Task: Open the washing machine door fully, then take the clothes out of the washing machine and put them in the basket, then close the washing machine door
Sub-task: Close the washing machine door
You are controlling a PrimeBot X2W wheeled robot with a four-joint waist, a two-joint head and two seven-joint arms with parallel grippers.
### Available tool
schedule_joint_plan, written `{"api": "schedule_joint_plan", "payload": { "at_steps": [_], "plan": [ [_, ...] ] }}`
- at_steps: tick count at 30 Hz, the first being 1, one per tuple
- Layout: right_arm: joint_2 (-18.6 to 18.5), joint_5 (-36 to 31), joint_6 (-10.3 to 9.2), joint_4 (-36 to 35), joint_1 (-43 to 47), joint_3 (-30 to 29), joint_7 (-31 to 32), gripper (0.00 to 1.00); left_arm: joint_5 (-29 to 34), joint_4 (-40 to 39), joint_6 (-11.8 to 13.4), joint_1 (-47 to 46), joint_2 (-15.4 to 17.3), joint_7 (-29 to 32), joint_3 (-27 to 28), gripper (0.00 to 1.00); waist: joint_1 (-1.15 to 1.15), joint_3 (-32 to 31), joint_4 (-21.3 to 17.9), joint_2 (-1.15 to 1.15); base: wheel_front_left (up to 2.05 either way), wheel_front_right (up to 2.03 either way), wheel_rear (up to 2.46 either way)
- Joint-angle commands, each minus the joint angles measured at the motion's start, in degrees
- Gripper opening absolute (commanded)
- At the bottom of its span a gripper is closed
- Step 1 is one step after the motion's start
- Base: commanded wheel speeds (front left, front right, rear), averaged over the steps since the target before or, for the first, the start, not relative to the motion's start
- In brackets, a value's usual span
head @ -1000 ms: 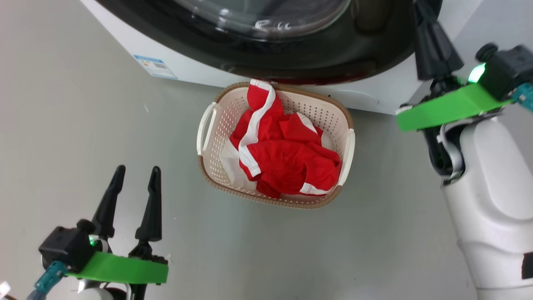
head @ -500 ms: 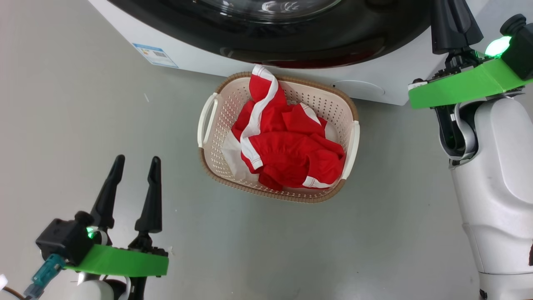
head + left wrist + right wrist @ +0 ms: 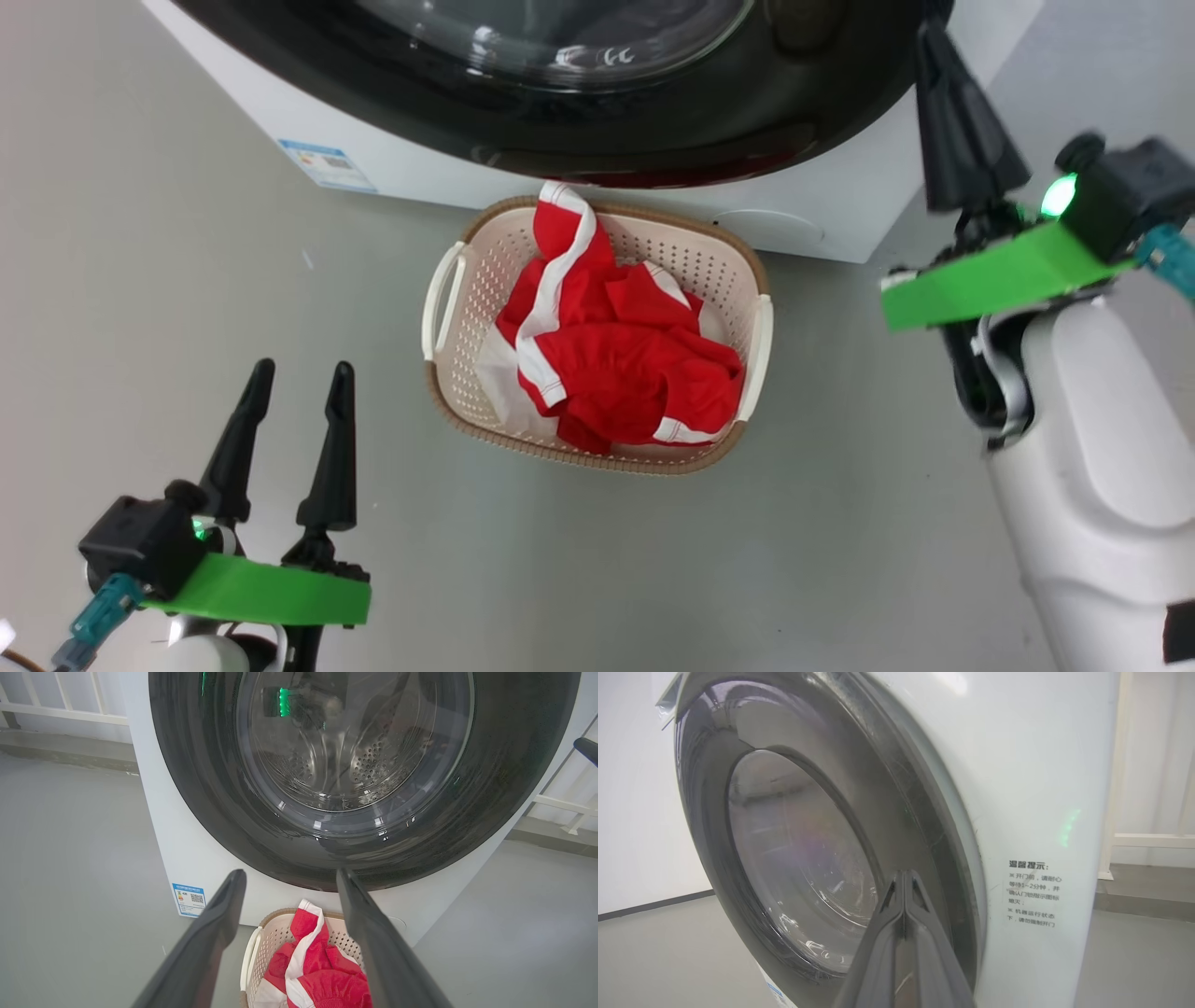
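Observation:
The washing machine (image 3: pixel 420 177) stands at the top of the head view, and its door (image 3: pixel 653 131) lies shut against the white front (image 3: pixel 187 858). Through the door glass (image 3: pixel 327 765) I see the steel drum. The basket (image 3: pixel 476 308) sits on the floor right below the door, with the red and white clothes (image 3: pixel 616 373) piled in it and one end draped over its far rim. My right gripper (image 3: pixel 926 37) is shut and empty, its tips (image 3: pixel 904 873) at the door's black rim (image 3: pixel 915 812). My left gripper (image 3: pixel 303 369) is held open and level, well above the floor, well left of the basket (image 3: pixel 271 924).
Grey floor lies all around the basket. A blue label sticker (image 3: pixel 327 166) marks the machine's lower left front. A printed notice (image 3: pixel 1034 896) sits on the machine beside the door. White railings (image 3: pixel 60 709) stand behind the machine. My pale right forearm (image 3: pixel 1092 485) rises at the right.
The head camera has shifted slightly, so the whole picture moved. My right gripper, shut throughout, nudged toward the door and eased back a little. The left gripper, basket and clothes stay as they were.

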Motion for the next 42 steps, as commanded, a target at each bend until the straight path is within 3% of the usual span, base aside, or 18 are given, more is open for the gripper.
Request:
{"api": "schedule_joint_plan", "payload": {
  "at_steps": [1, 23, 42],
  "plan": [
    [0.82, 0.46, -0.21, -1.92, 2.07, 1.21, -0.12, 1.0, -0.2, -0.94, -0.32, 1.18, 1.98, -0.69, 2.29, 1.0, 0.0, -1.25, -1.2, 0.0, 0.0, 0.0, 0.0],
    [0.82, 0.06, -0.21, -3.34, 22.85, 2.29, -0.12, 1.0, 0.03, -0.56, -0.32, 5.48, 6.63, -0.69, 3.44, 1.0, 0.0, -7.99, -8.73, 0.0, 0.0, 0.0, 0.0],
    [0.82, -0.69, -0.21, -4.78, 31.39, -0.87, -0.12, 1.0, -1.19, 0.26, -0.32, 8.41, 8.69, -0.69, 4.98, 1.0, 0.0, -11.77, -12.74, 0.0, 0.0, 0.0, 0.0]
  ]
}}
